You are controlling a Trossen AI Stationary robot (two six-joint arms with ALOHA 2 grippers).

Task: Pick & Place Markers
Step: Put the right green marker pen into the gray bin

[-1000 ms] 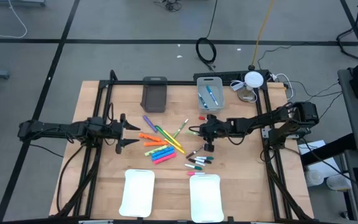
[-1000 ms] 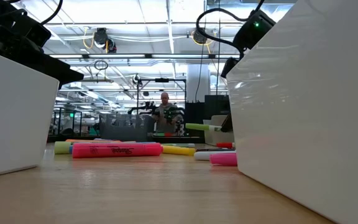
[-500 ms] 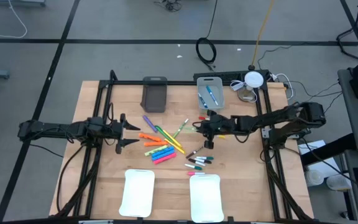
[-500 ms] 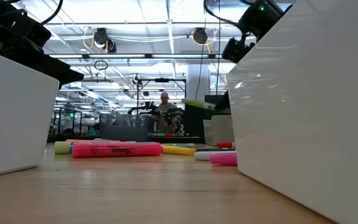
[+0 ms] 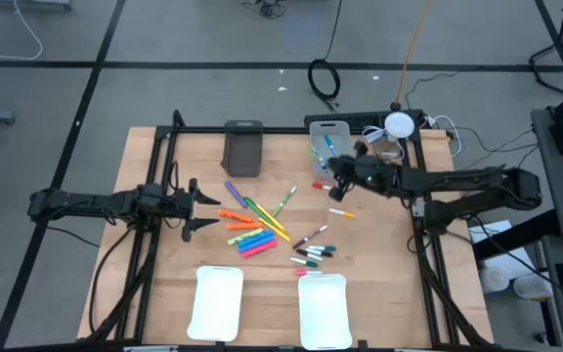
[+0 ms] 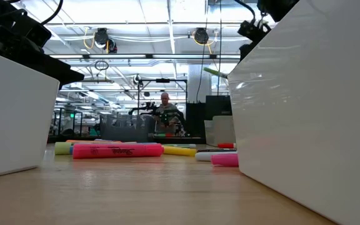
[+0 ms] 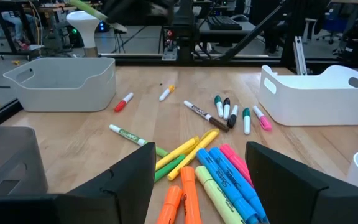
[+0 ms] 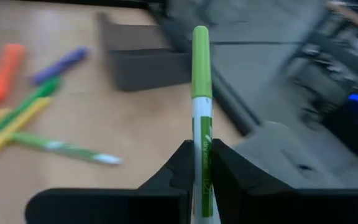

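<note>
Chunky orange, yellow, green, blue, pink and purple markers lie in a heap at the table's middle, with thin white-barrelled ones to their right. My right gripper hovers above the table near the light bin, shut on a thin green-capped marker. That marker also shows in the low view, well above the table. My left gripper waits open at the left of the heap, nothing between its fingers. My right gripper pinches the green-capped marker by its white barrel between its two fingers. The green cap end sticks out ahead of the fingertips. The marker is lifted clear of the table.
A dark bin stands at the far edge, left of the light bin, which holds blue markers. Two white trays sit at the near edge. A red-capped marker and an orange-capped one lie loose below my right arm.
My right gripper has risen and swung toward the far edge and the light bin, tipping from pointing steeply down to nearer level. The green-capped marker has gone up with it, from just above the table to well clear of it.
</note>
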